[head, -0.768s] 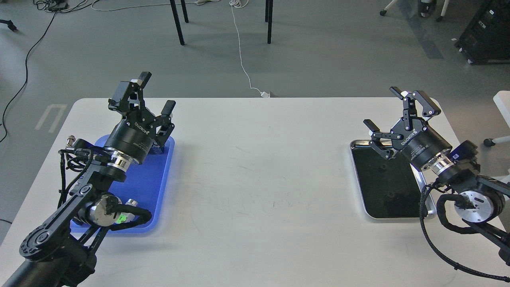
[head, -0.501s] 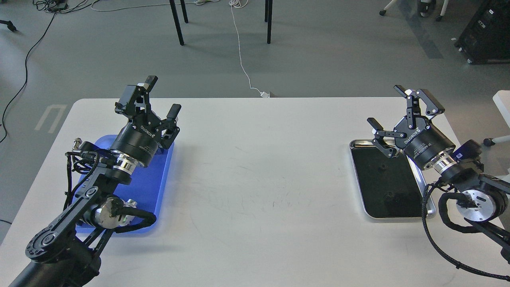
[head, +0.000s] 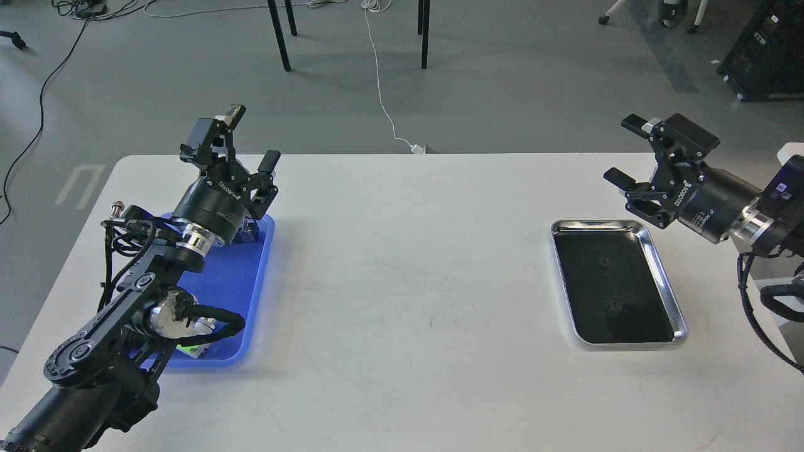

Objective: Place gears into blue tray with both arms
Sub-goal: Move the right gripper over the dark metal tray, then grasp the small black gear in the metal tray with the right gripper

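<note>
The blue tray (head: 246, 282) lies at the table's left, partly covered by my left arm. My left gripper (head: 252, 139) hovers above the tray's far end, open, with nothing between its fingers. Two tiny dark gears (head: 604, 262) (head: 614, 307) rest on the black inside of the silver tray (head: 667, 276) at the right. My right gripper (head: 624, 149) hangs in the air beyond the silver tray's far right corner, open and empty, pointing left.
The white table's far edge (head: 402, 155) runs just behind both grippers. Chair legs (head: 280, 37) and a white cable (head: 380, 81) are on the floor beyond. A white object (head: 793, 156) sits at the right edge.
</note>
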You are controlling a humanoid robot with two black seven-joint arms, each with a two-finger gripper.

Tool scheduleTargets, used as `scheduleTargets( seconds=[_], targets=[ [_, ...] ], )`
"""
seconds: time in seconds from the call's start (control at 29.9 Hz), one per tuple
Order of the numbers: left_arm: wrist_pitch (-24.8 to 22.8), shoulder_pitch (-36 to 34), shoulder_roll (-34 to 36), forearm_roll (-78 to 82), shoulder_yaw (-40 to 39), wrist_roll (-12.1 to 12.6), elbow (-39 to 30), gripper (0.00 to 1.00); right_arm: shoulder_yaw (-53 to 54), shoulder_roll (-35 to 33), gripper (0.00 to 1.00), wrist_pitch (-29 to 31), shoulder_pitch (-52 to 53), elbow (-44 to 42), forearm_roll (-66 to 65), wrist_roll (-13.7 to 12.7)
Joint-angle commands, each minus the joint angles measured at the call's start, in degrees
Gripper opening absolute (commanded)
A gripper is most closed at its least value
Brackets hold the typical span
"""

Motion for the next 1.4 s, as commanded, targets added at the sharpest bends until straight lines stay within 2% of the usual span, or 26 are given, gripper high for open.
scheduleTargets(
  seconds=[0.0,0.13,0.23,0.43,0.63,0.8,0.9,1.1,1.37],
  targets=[
    [0.0,0.5,-0.2,0.1,0.0,-0.3,-0.2,0.98,-10.3,-3.5,0.99,2.5,12.9,-0.6,-17.4,0.0],
    [0.1,0.6,-0.2,0.0,1.9,-0.6,-0.3,0.98,-23.1,-2.8,0.99,2.5,26.5,-4.2,-33.6,0.0],
    [0.5,0.6,-0.3,-0.1,2.0,-0.6,-0.6,0.98,-33.0,1.7,0.99,2.4,33.5,-7.6,-44.8,0.0],
    [1.2,0.3,-0.9,-0.1,2.0,-0.5,-0.7,0.98,-42.5,10.7,0.98,1.9,36.9,-12.7,-57.9,0.0],
    [1.3,0.3,-1.0,-0.1,2.0,-0.5,-0.7,0.98,-51.3,20.4,0.96,-0.7,36.4,-19.7,-58.8,0.0],
    [1.2,0.3,-1.0,-0.1,1.9,-0.5,-0.7,0.98,-53.4,24.7,0.90,-3.4,33.7,-22.7,-56.7,0.0],
    [1.2,0.3,-1.0,-0.1,1.9,-0.5,-0.7,0.98,-53.6,25.8,0.79,-3.5,31.4,-22.1,-51.3,0.0],
    [1.2,0.4,-0.9,-0.1,1.8,-0.5,-0.7,0.98,-55.0,26.9,0.67,-3.7,30.2,-22.7,-50.4,0.0],
    [1.2,0.6,-1.0,-0.1,1.3,-0.5,-0.8,0.98,-55.9,27.7,0.66,-4.5,29.7,-25.5,-50.5,0.0]
  ],
)
